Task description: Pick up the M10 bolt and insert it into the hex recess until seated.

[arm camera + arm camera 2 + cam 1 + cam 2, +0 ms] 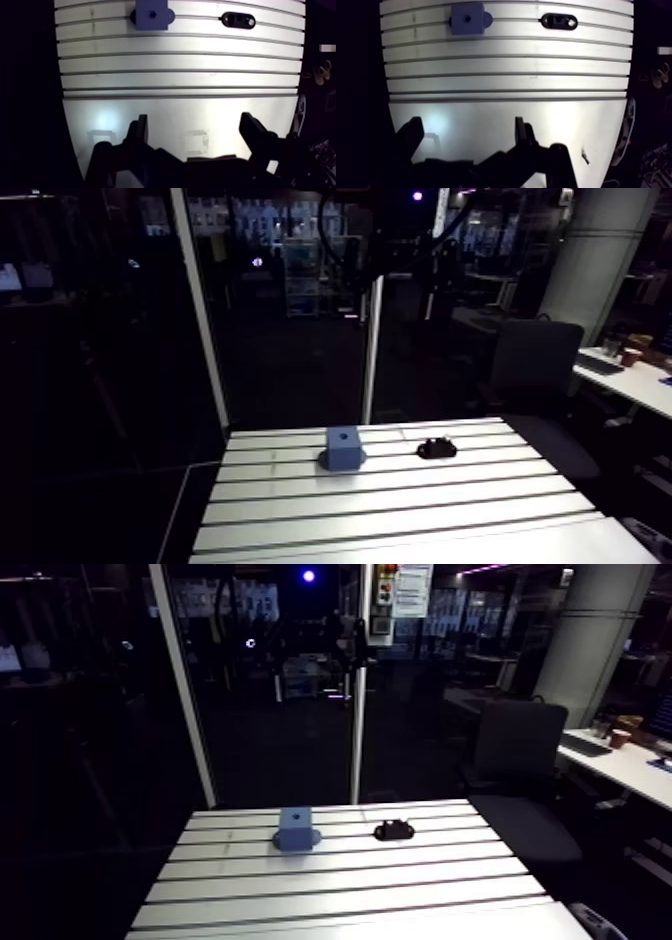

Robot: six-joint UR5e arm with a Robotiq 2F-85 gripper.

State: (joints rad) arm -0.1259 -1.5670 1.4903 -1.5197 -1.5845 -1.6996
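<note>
Claw (194,120) spread wide with nothing in it, above the surface (175,65). Way ahead sits a blue block (152,15), small black part (238,20) near it, not touching.

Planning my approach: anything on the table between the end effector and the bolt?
No. The wrist view shows only bare slotted table between the end effector and the bolt.

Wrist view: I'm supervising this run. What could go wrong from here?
The bolt shows only as a small glint in its black holder, so the open tool may close on the holder instead. The recess in the blue block is small; a tilted bolt could jam or shove the block.
</note>
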